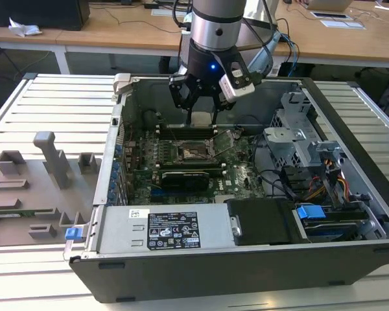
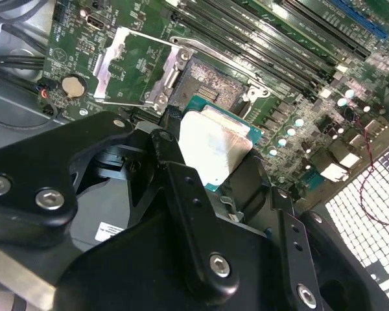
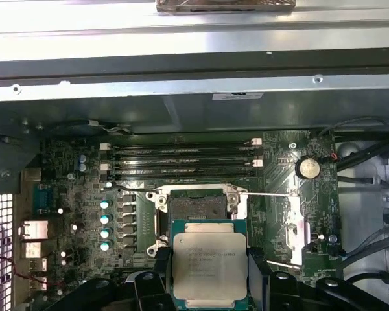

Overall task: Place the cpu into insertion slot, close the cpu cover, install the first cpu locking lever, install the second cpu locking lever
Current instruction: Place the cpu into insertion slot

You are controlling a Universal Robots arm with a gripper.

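**Chip over open socket: hazards and pose**

Item: the chip (image 3: 209, 269), pale metal top up, is being clamped at two opposite edges by the pincer (image 1: 201, 115). It is hanging above the circuit board (image 3: 71, 194), just beside the socket (image 3: 196, 212), and is not yet sitting in it. The cover plate (image 3: 297, 228) is lying flipped open beside the socket.

Hazards, as judged: the chip is risking an off-centre or tilted landing, which could bend the socket's contacts. A loosening grip could be dropping it askew. A corner could be catching the socket's rim.

Pose: the arm (image 1: 214, 26) is reaching straight down into the open computer case (image 1: 246, 272), with the wrist vertical.
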